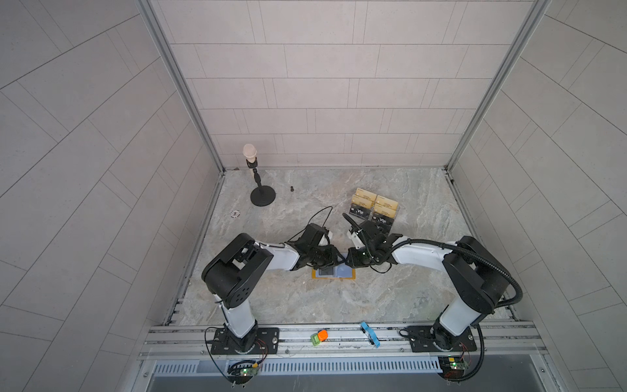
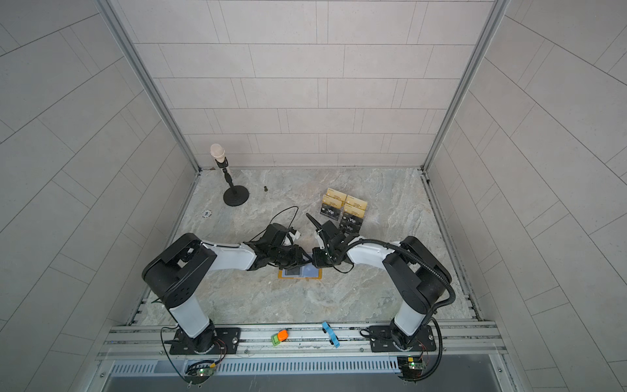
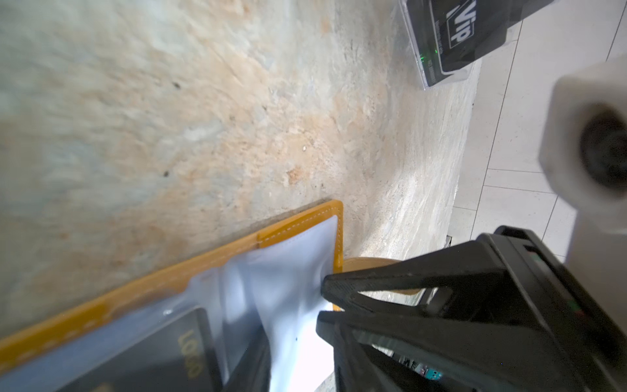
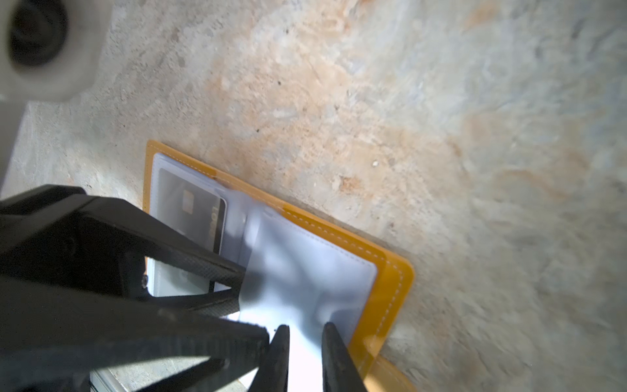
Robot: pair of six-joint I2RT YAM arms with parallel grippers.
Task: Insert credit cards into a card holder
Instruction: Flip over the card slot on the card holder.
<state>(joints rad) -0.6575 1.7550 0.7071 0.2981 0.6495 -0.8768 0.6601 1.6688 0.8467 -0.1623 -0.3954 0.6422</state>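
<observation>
1. Holder point(image 1: 339, 273) lies open at the middle of the table point(image 1: 305, 298), under both wrists. In both top views the arms hide its far edge.
2. One dark card point(image 4: 195, 213) sits in a pocket on one half. It is dulled by the plastic but its gold lettering is legible.
3. A loose sleeve point(image 4: 305, 281) stands up off the other half, tented and blurred.
4. The right gripper point(image 3: 320, 303) pinches that sleeve's outer edge, which narrows into the tips.
5. The left gripper point(image 4: 254, 314) has its tips at the sleeve's inner edge. Whether they clamp it cannot be told.
6. The tab point(image 3: 369, 268) is mostly behind the right gripper.
7. The stand point(image 1: 396, 208), beyond the right wrist, holds gold cards point(image 1: 364, 200) and Vip cards point(image 1: 361, 212). The arm covers its front row.
</observation>
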